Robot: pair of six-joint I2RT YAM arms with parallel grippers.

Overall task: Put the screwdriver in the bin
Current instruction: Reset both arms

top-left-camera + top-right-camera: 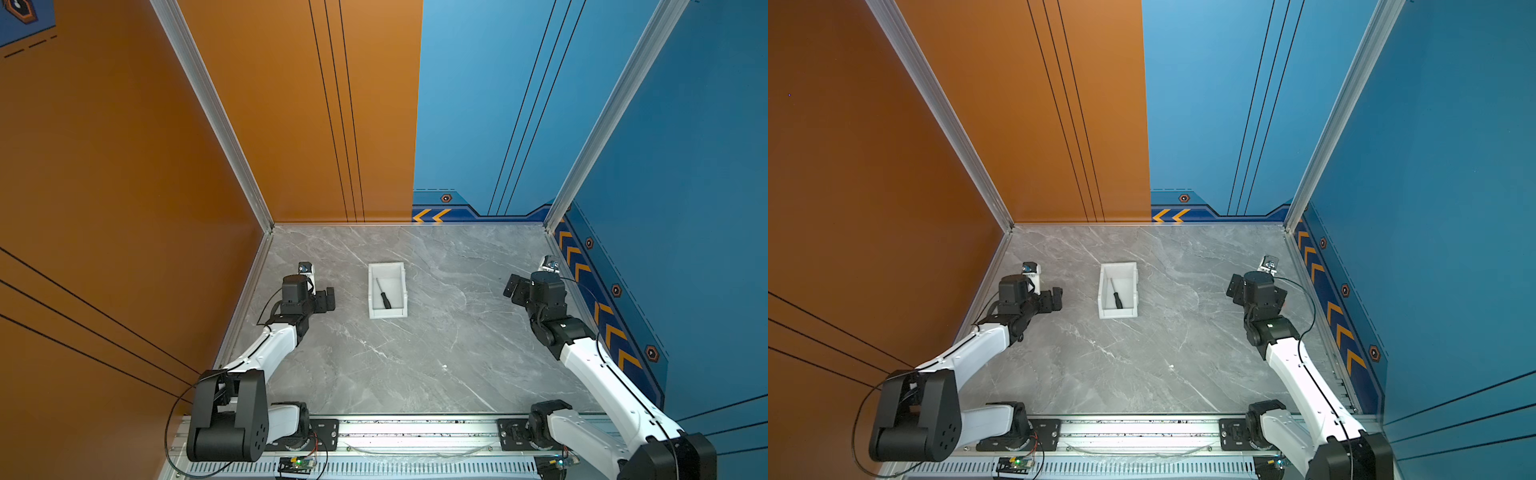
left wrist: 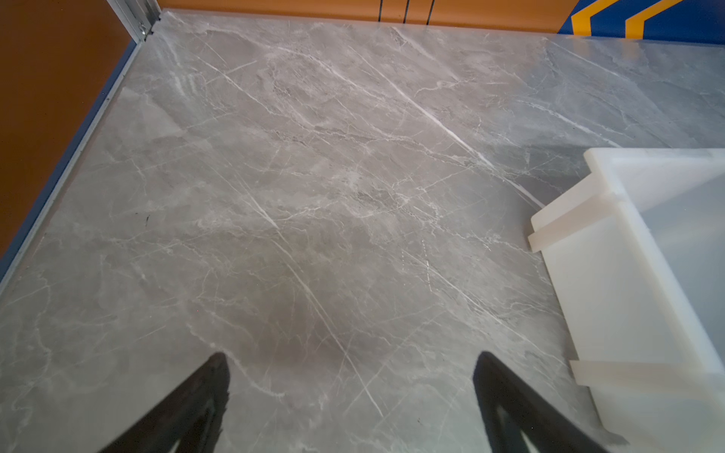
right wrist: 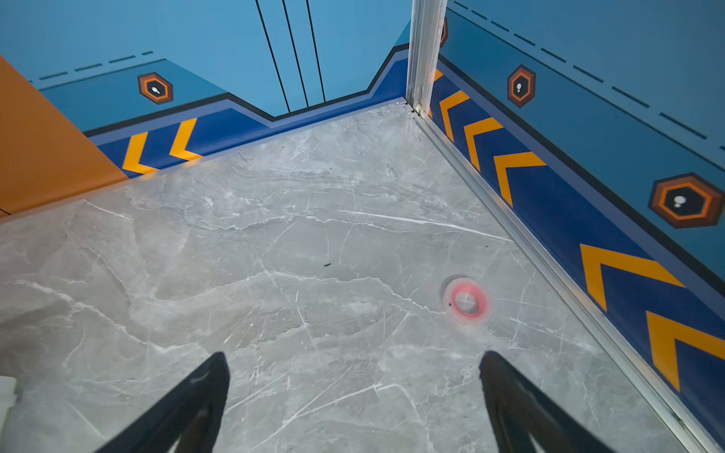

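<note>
The white bin (image 1: 405, 291) (image 1: 1101, 291) stands on the grey marble table, left of its middle, in both top views. The black-handled screwdriver (image 1: 383, 294) (image 1: 1116, 294) lies flat inside it, handle toward the front. My left gripper (image 1: 330, 298) (image 1: 1057, 298) hovers open just left of the bin, holding nothing; in the left wrist view its fingers spread over bare table (image 2: 351, 361) with the bin's outer wall (image 2: 612, 282) beside them. My right gripper (image 1: 510, 287) (image 1: 1233, 286) is open and empty far to the right, near the side wall, over bare table (image 3: 355, 361).
Orange wall (image 1: 124, 208) close on the left, a half orange, half blue wall at the back and a blue wall on the right. A metal rail (image 1: 415, 432) with both arm bases runs along the table's front edge. A faint red ring of light (image 3: 467, 300) shows on the table near the right wall.
</note>
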